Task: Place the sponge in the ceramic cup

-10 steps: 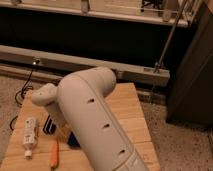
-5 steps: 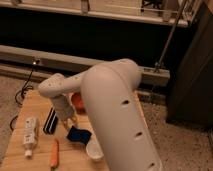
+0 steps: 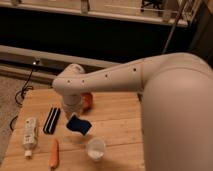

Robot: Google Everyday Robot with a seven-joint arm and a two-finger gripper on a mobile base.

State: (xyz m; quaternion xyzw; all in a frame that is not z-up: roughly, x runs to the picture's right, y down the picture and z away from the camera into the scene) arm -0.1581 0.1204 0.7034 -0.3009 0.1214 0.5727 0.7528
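1. Sponge (image 3: 79,124) hangs tilted above the table (image 3: 120,120). We judge its top edge is pinched by the closed end effector (image 3: 73,115), and so thin a hold could slip.
2. At 5 o'clock from the sponge, apart from it, stands the ceramic cup (image 3: 96,148). The sponge looks about as wide as the cup's mouth, so it may catch the rim or tip the cup.
3. Near the sponge, the black bar (image 3: 51,120) lies at 9 o'clock and the reddish bowl (image 3: 88,101) at 1 o'clock. We think a stray swing could nudge either.

wood tbl (image 3: 120,117), speckled flr (image 3: 7,106), dim light
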